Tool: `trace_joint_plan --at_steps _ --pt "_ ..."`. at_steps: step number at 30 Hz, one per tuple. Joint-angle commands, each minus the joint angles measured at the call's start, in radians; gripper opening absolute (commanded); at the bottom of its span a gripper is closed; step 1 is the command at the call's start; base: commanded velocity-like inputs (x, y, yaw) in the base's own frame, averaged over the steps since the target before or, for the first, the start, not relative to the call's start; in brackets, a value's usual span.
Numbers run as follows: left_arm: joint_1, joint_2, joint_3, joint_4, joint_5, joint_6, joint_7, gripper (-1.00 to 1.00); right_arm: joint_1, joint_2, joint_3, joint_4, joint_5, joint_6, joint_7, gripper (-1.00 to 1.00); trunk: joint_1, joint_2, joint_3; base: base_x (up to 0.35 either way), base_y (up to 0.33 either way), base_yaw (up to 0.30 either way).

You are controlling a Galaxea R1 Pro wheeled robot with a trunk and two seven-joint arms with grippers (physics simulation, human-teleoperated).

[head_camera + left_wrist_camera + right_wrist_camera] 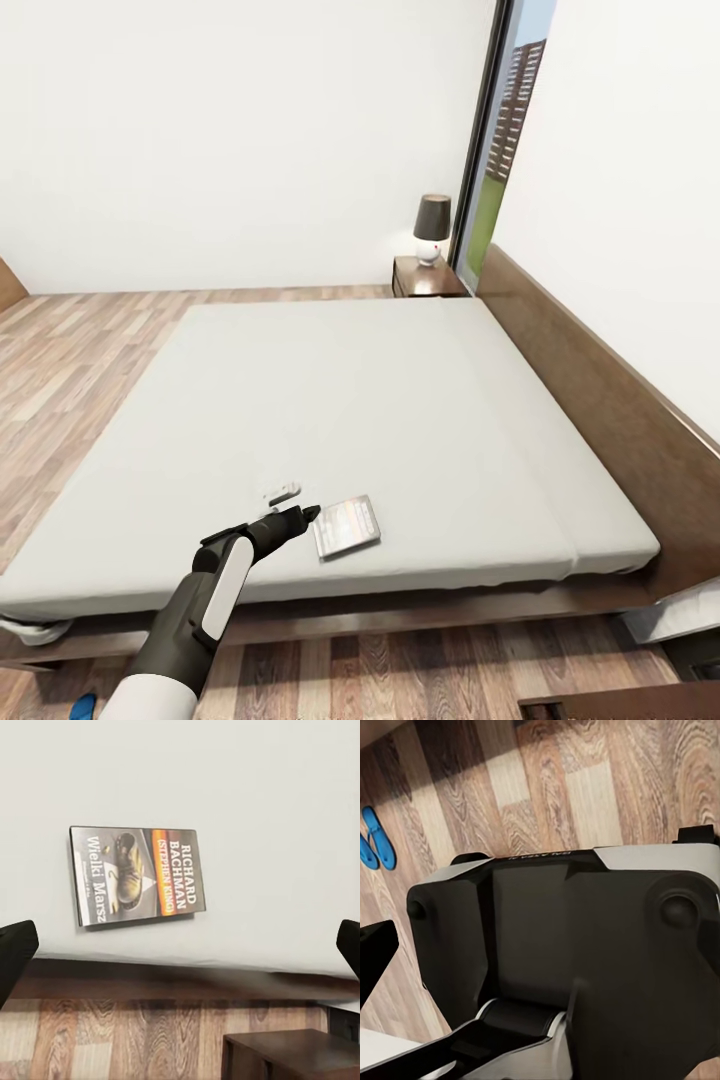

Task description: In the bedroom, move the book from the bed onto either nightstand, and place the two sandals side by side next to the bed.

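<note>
The book (347, 525) lay flat near the bed's (400, 400) front edge, at three o'clock from the left hand (300, 516), spread wide. A shallow grasp might slide it floorward.

The book (347, 525) lies flat, cover up, near the front side edge of the bed (400, 400). Two blue sandals (375, 840) sit together on the wood floor. A nightstand (428, 278) stands by the headboard.

Pale mattress of the bed (400, 400), book (347, 526) lying flat (near the front edge)
</note>
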Motion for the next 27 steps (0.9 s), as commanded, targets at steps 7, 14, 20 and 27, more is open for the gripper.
trace_joint_plan --at_steps 7,14,20,27 --pt "-0.001 0.000 0.002 -0.001 0.007 0.005 0.003 1.00 0.000 0.000 -0.008 0.001 -0.001 0.003 0.005 1.00 0.000 -0.002 -0.013 0.000 0.000 0.000" --pt "-0.001 0.000 0.002 -0.001 0.007 0.005 0.003 1.00 -0.001 0.000 -0.008 0.001 -0.001 0.003 0.005 1.00 0.000 -0.002 -0.024 0.000 0.000 0.000" --pt "-0.001 0.000 0.002 -0.001 0.007 0.005 0.003 1.00 -0.001 0.000 -0.008 0.001 -0.001 0.003 0.005 1.00 0.000 -0.002 -0.033 0.000 0.000 0.000" --pt "-0.001 0.001 0.002 -0.001 0.007 0.005 0.003 1.00 -0.001 0.000 -0.008 0.001 -0.001 0.003 0.005 1.00 0.000 -0.002 -0.044 0.000 0.000 0.000"
